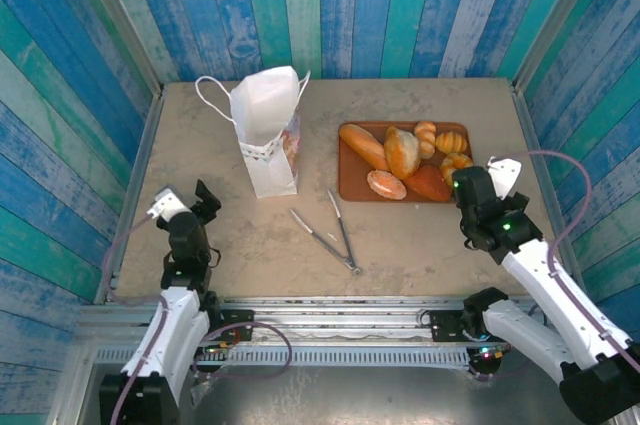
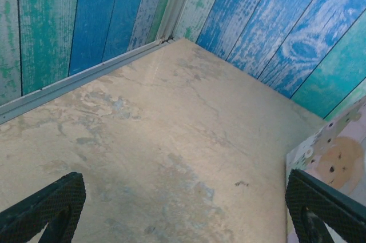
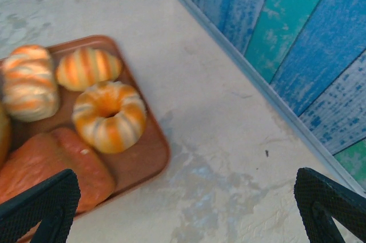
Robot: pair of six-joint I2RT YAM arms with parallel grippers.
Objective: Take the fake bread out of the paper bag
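Both jaws open. Your left arm is nearer: paper bag stands upright ahead-right of it, mouth up.

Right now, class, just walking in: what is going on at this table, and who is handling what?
Nothing is being handled at this moment. The left gripper and the right gripper are both open and empty above the table. The paper bag stands upright left of centre. The fake bread lies on a brown tray to its right, close to the right gripper. Metal tongs lie in front. Whether the bag holds any bread cannot be seen.
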